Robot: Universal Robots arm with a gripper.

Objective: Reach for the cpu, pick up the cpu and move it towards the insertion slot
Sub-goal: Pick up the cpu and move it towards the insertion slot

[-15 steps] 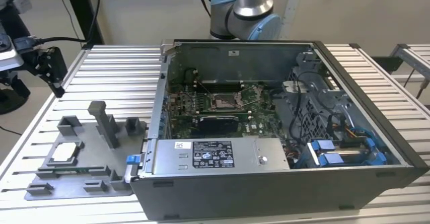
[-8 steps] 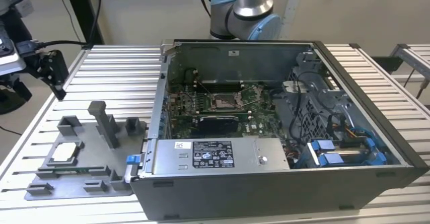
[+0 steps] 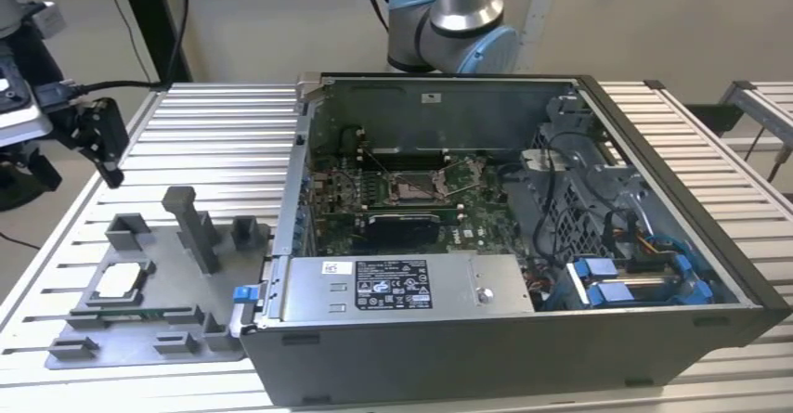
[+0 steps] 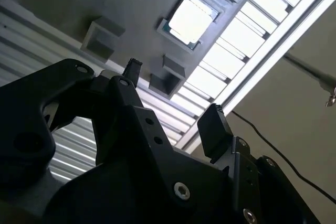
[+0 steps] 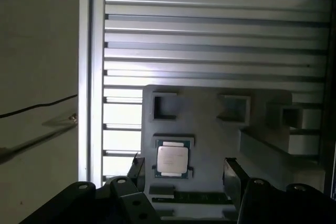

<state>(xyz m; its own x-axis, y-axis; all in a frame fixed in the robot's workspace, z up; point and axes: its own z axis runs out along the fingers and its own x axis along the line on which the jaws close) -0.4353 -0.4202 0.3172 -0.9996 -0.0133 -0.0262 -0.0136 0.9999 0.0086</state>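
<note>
the hand (image 5: 184,167) hangs spread and empty above the cpu (image 5: 172,160), which sits apparently untouched in its grey fixture (image 5: 210,129) on the bench (image 5: 210,35), well apart from the insertion slot (image 3: 413,188).

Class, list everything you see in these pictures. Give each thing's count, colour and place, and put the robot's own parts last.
cpu: one, silvery with a green edge, lying untouched on the fixture plate.
fixture plate: one, grey, with upright blocks, on the table at the exterior view's left.
computer case: one, dark grey, open-topped, on the table beside the plate.
insertion slot: one, silver-framed, on the green board inside the case.
power supply: one, silver box, inside the case's near wall.
brackets: at least two, blue, in the case at the exterior view's right.
table: one, ribbed silver.
arm: one, grey and light blue, behind the case.
gripper: one, black, jaws open and empty, facing the cpu.
</note>
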